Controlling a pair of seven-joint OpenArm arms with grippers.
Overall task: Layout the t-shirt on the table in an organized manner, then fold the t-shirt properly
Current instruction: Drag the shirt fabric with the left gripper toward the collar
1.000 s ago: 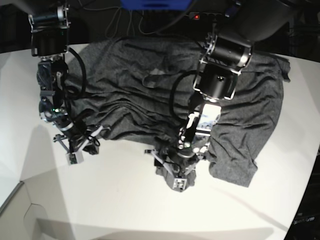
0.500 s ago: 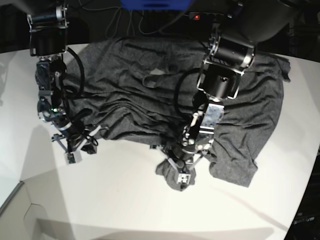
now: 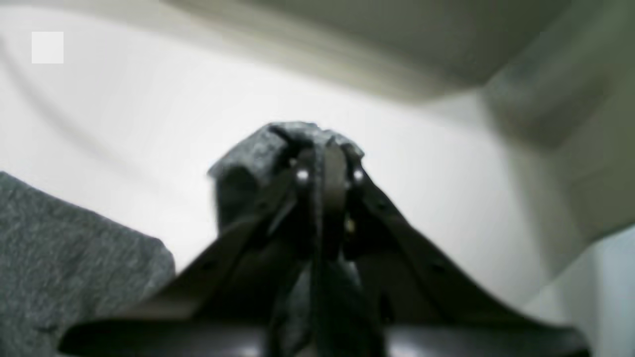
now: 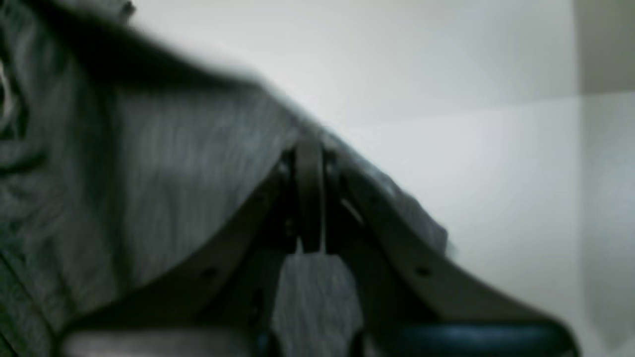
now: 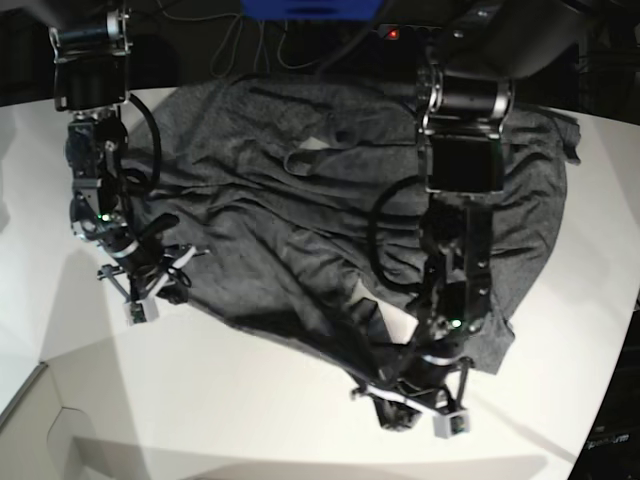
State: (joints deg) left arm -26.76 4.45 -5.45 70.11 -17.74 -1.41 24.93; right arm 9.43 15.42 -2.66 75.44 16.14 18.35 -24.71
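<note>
The heathered dark grey knit t-shirt (image 5: 300,210) sprawls rumpled across the smooth white curved-edged table (image 5: 230,400), toward its dark far edge. Left gripper (image 5: 415,410) and right gripper (image 5: 140,290) each pinch its near hem.

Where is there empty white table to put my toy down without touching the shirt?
Bare table lies along the near edge, in front of the t-shirt, between the two arms. More white shows at the far left, beyond the right gripper. The middle and back are crowded with cloth, and the left gripper pinches fabric at the near right.
</note>
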